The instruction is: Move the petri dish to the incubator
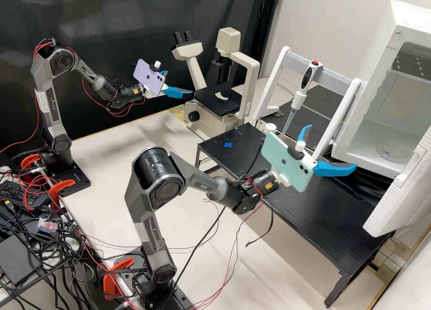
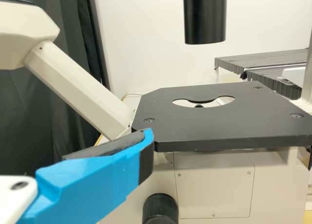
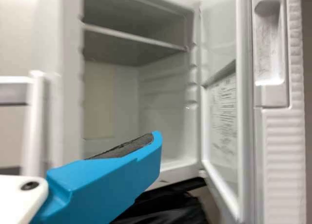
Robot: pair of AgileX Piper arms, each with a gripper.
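White walls are framing the prize here: the petri dish (image 1: pixel 390 151) is lying inside the incubator (image 1: pixel 368 165), down on its floor, or so that faint transparent ring in the high view is suggesting. And look at the line-up! The right pincer (image 1: pixel 333 147) is hanging just outside the mouth, above the black desk (image 1: pixel 296 206), its blue fingers standing wide apart, gripping nothing. The dish is lying beyond those tips, forward and deeper in, with a stretch of air between them. Being round, it is offering no long axis to line up with. The right arm is clearly the nearer one; the left pincer (image 1: pixel 179 83) is hovering well apart, over by the microscope stage (image 1: pixel 207 97), its fingers also parted and holding nothing.

So the dish is looking delivered, and the job is probably nearing its finish. What is mattering now is the direction: any coming move is needing to draw the right pincer back, away from the dish, before going round to the open door (image 1: pixel 395 188), which is standing on the robot's right of that mouth.
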